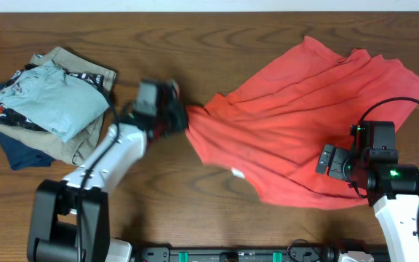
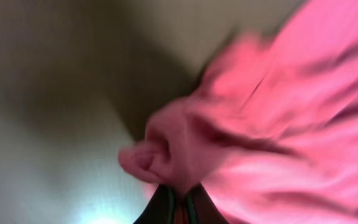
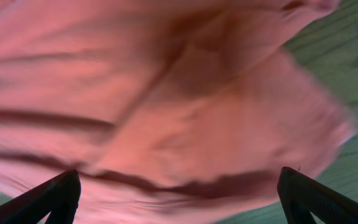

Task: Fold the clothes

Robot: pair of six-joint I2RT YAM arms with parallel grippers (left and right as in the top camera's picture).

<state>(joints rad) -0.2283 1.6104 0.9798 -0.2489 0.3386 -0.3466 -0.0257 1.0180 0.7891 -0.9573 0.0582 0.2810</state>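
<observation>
OK, folded pile (image 1: 49, 109): on the desk (image 1: 195, 36), out to the left of the left gripper (image 1: 180, 118) and not touching it. Light blue shirt (image 1: 53, 102) on top, tan garment (image 1: 78, 149) under it, navy garment (image 1: 17, 153) at the bottom.
left arm (image 1: 115, 149): comes up from the near edge, angled toward the T-shirt's left end.
left gripper: clamped right down on a bunched bit of the T-shirt (image 1: 304, 109). Wrist view shows a wad of red cloth pinched between the fingers (image 2: 154, 211); heavy blur there.
T-shirt: coral-red, starts at the left gripper and fans out to its right, widest at the far right. Rumpled, creases radiating from the pinch point. No print showing.
cloth at pinch: drawn into a narrow neck right at the left gripper. Lifted off the desk.
patch (image 1: 236, 172): small, white, on the shirt's near edge, between the two grippers and closer to the left one.
right gripper (image 1: 332, 161): spread wide, nothing in it, sitting over the shirt's near-right part. In the wrist view its fingers (image 3: 55, 196) sit at the frame corners with red cloth filling the gap. Contact with the cloth: cannot tell.
desk: dark wood grain, showing past the hem on the right gripper's right.
</observation>
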